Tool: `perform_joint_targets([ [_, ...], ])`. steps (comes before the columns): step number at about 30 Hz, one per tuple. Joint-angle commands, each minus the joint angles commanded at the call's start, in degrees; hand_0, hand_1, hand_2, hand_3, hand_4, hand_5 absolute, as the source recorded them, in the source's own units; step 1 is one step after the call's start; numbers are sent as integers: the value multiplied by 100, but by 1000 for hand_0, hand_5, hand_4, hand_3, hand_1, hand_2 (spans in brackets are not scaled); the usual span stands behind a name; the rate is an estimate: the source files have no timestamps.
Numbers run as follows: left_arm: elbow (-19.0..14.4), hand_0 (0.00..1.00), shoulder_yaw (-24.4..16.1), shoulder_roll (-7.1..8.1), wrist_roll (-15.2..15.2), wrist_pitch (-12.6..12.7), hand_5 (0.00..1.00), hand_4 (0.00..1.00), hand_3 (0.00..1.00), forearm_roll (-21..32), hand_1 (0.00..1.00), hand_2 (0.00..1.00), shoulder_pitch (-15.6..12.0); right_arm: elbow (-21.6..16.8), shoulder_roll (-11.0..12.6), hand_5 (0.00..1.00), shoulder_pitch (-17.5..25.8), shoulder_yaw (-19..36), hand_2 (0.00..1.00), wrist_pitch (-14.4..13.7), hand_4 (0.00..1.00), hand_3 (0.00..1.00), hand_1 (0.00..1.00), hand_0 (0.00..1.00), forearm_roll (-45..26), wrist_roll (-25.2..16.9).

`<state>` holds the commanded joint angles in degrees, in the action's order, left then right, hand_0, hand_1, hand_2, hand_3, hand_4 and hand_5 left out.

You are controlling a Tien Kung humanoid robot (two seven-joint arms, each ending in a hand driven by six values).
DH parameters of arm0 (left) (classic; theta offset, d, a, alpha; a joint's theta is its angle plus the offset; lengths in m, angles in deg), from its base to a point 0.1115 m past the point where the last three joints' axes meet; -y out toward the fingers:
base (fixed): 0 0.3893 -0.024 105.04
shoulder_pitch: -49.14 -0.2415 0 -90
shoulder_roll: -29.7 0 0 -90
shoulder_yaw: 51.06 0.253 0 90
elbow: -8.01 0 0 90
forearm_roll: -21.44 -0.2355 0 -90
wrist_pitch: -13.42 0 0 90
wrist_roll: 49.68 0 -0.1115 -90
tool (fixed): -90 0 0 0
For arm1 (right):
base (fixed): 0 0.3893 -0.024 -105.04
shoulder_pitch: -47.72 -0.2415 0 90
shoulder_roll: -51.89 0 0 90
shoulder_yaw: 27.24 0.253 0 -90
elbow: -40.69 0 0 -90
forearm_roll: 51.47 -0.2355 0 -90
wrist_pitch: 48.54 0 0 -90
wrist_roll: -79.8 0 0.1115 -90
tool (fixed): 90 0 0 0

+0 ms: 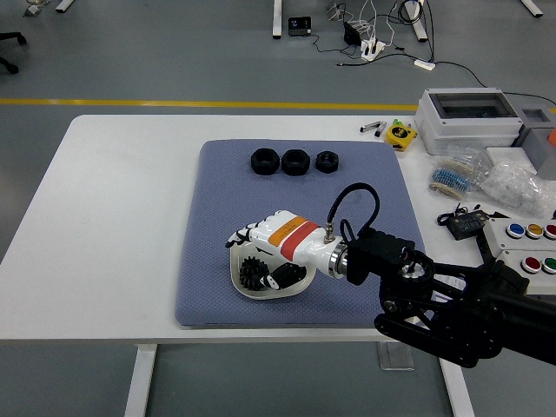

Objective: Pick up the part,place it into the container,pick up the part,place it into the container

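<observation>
Right hand (276,237) over white container (239,276) holding 1 black part (253,274)

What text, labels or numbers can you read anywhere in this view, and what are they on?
None can be read.
Small dark device with lit screen on the floor: too small.
Yellow tape measure: markings blurred.
Button boxes: colored buttons, no legible labels.
Right robot hand: orange and red bands, no lettering.

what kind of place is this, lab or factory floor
Most likely a robotics lab or workshop with an industrial floor. A white table stands on grey concrete marked with a yellow line, control boxes with coloured push buttons sit at the right, and loose cables and a power strip lie on the floor behind.
</observation>
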<state>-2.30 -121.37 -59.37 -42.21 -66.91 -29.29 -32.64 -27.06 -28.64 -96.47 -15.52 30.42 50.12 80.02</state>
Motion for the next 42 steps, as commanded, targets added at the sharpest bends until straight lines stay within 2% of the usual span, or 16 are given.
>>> perform_joint_targets([
  [2,0,711,-4,1,-4,1,679,613,561,8,614,638,4,-73,73,133,13,186,774,56,825,867,576,426,-48,4],
  [6,0,711,-8,2,-9,3,679,613,561,16,614,638,10,-146,210,133,80,587,774,43,825,867,576,426,-414,-22],
  [11,0,711,4,0,-17,7,678,613,562,47,612,637,16,95,326,146,263,1169,797,-201,848,879,612,462,-1423,-196],
  [13,0,711,0,-1,-20,9,678,613,562,52,612,637,19,201,362,146,333,1296,797,-336,848,879,612,462,-1945,-343],
  [14,0,711,-4,-2,-20,8,677,612,562,45,614,636,21,240,380,224,378,1341,826,-403,875,918,665,556,-2168,-443],
  [16,0,711,-6,-6,-23,10,677,612,562,45,614,636,21,308,402,224,465,1425,826,-442,875,918,665,556,-2652,-767],
  [19,0,711,-11,-15,-28,15,677,612,562,47,614,636,16,331,452,224,606,1607,826,-163,875,918,665,556,-3397,-1237],
  [20,0,711,-13,-17,-28,17,680,614,561,44,614,635,16,322,467,469,639,1657,838,-87,977,940,717,669,-3621,-1309],
  [23,0,711,-11,-23,-27,20,680,614,561,30,614,635,15,258,546,469,756,1851,838,122,977,940,717,669,-4365,-1328],
  [25,0,711,4,-21,-25,15,680,614,561,23,614,635,17,185,613,469,868,2018,838,126,977,940,717,669,-4850,-1287],
  [26,0,711,5,-23,-27,16,677,612,561,23,616,635,16,154,644,838,923,2090,843,132,998,916,751,734,-5073,-1289],
  [31,0,711,16,-30,-33,24,677,612,561,52,616,635,11,99,780,838,1144,2385,843,197,998,916,751,734,-6265,-1316],
  [32,0,710,15,-30,-32,23,678,613,561,43,618,636,13,121,812,998,1197,2457,848,229,998,877,796,816,-6526,-1362],
  [37,0,710,23,-26,-29,15,678,613,561,33,618,636,24,284,897,998,1339,2647,848,305,998,877,796,816,-7681,-1497],
  [38,0,711,11,-25,-26,11,682,615,561,12,618,635,28,355,929,998,1381,2699,852,317,998,870,817,885,-7942,-1510],
  [42,0,711,-7,-22,-19,2,682,615,561,-21,618,635,37,509,1048,998,1529,2827,852,286,998,870,817,885,-8577,-1495],
])
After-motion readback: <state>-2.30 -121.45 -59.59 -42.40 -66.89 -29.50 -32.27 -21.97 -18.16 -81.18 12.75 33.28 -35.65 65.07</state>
